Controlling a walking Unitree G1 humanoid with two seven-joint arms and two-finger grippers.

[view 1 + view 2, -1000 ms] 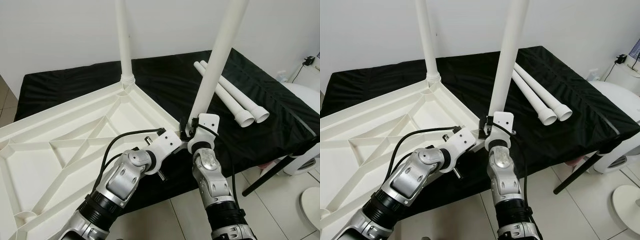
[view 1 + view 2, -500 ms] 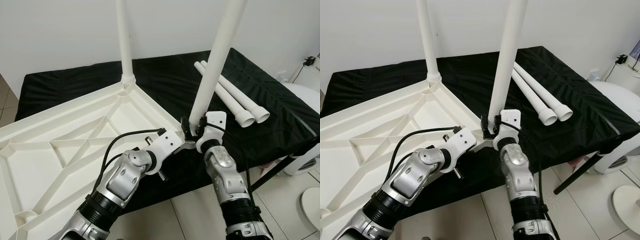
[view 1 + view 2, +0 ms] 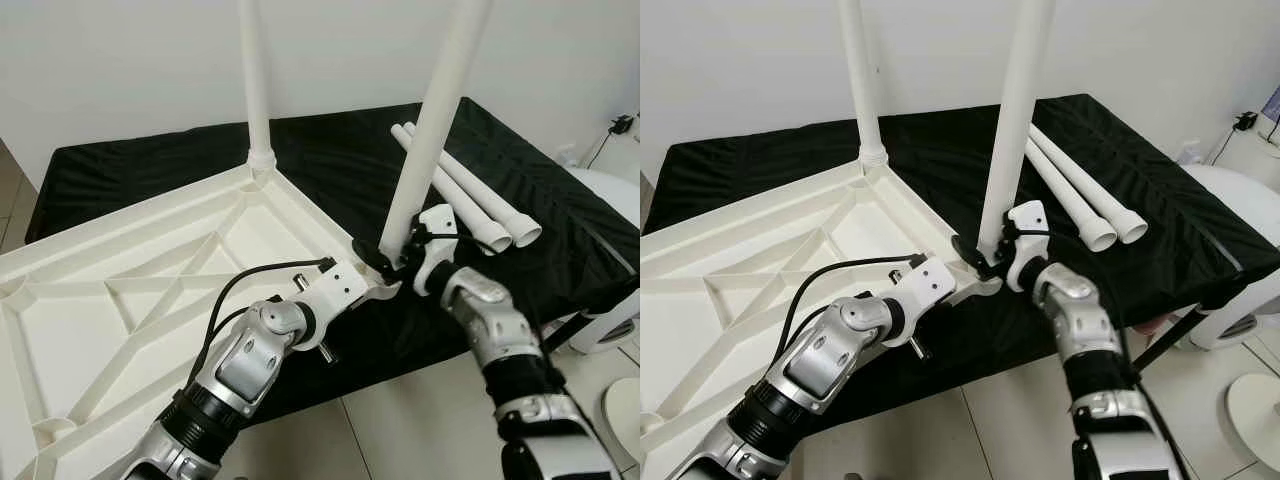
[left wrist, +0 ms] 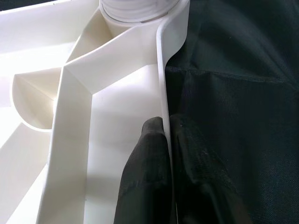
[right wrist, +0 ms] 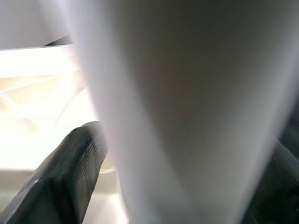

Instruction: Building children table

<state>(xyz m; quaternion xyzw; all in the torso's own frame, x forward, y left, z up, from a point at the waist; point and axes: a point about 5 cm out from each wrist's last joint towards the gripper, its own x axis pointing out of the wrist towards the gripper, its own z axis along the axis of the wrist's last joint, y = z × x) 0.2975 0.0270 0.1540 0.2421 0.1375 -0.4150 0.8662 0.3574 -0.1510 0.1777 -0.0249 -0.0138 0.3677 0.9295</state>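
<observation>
Your left gripper [image 4: 166, 135] pinched the rim of the upturned white tabletop [image 3: 150, 290], which lay on the black cloth [image 3: 330, 150] with one corner inside the near edge. Your right gripper [image 3: 985, 258] was clamped around the base of the leg [image 3: 1008, 130] standing in that corner. A second leg [image 3: 255, 80] stood at the far corner; two spare legs [image 3: 470, 195] lay beside. No readable labels or writing anywhere.
</observation>
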